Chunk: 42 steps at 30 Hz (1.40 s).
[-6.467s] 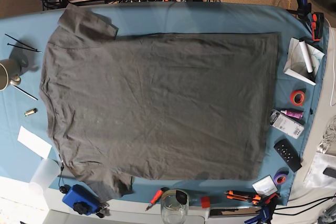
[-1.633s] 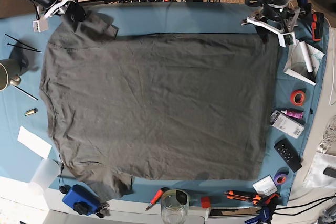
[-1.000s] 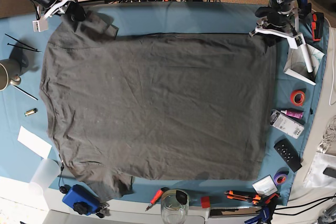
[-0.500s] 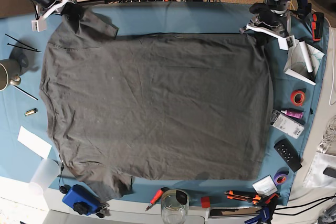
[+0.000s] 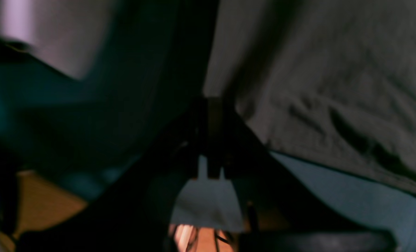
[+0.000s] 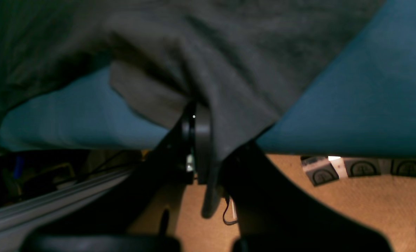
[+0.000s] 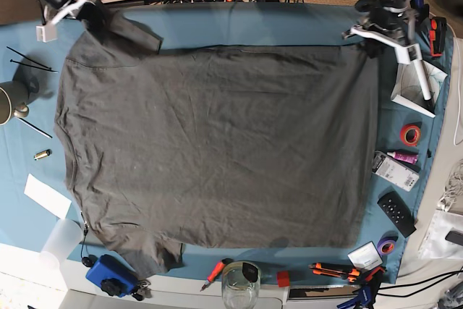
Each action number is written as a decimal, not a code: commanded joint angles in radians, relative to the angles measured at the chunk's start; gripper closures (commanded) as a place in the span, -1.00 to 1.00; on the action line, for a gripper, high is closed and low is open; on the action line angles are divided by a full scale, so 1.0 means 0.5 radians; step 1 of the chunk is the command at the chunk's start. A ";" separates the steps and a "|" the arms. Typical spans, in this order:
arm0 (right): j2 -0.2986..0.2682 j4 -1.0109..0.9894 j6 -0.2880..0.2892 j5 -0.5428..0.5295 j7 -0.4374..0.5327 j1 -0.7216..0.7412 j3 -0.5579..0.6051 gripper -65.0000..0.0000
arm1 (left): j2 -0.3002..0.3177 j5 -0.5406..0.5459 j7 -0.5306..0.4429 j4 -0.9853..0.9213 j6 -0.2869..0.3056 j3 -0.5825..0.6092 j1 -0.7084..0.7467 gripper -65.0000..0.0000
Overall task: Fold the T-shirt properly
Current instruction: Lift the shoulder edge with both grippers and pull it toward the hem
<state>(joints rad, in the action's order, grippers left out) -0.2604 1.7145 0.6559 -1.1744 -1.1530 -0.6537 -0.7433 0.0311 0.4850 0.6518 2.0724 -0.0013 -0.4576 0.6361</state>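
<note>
The dark grey T-shirt [image 7: 217, 142] lies spread flat on the teal table cloth [image 7: 253, 23], collar to the left and hem to the right. My right gripper [image 7: 92, 18] is at the far-left corner, shut on the far sleeve. In the right wrist view the fabric [image 6: 228, 52] drapes over the closed gripper [image 6: 194, 112]. My left gripper [image 7: 367, 43] is at the far-right corner, shut on the hem corner. The left wrist view is blurred and shows the closed gripper [image 5: 211, 103] at the edge of the shirt [image 5: 333, 70].
A mug [image 7: 9, 99], cable ties and a paper [image 7: 47, 195] lie left of the shirt. A blue device [image 7: 108, 274], a screwdriver [image 7: 215, 271] and a glass jar [image 7: 240, 284] line the near edge. An orange tape roll [image 7: 411, 134], a remote [image 7: 396, 213] and a white box [image 7: 418, 81] lie to the right.
Both arms came in and closed on the far sleeve and far hem corner. In the last half second the left gripper moved right, drawing the hem corner outward; the right gripper shifted slightly up-left.
</note>
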 commanded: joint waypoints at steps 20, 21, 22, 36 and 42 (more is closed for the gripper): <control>0.031 0.027 0.084 -0.544 -0.265 -0.289 -0.365 1.00 | 0.018 0.212 0.096 0.152 0.163 -0.219 0.241 1.00; 0.047 0.027 0.084 -0.592 -0.290 -0.294 -0.412 1.00 | 0.018 0.242 0.096 0.152 0.207 -0.251 0.258 1.00; 0.057 0.027 0.084 -0.618 -0.317 -0.297 -0.459 1.00 | 0.018 0.259 0.097 0.152 0.231 -0.281 0.271 1.00; 0.063 0.027 0.084 -0.618 -0.356 -0.289 -0.599 1.00 | 0.099 0.324 0.159 0.152 0.237 -0.386 0.291 1.00; 0.118 0.027 0.084 -0.618 -0.358 -0.368 -0.610 1.00 | 0.099 0.324 0.200 0.152 0.230 -0.388 0.331 1.00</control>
<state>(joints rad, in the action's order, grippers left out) -0.1898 1.7149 0.6968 -1.4654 -1.3472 -0.8207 -1.0306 0.0723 0.6483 0.7689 2.1292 0.1211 -0.6426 0.7883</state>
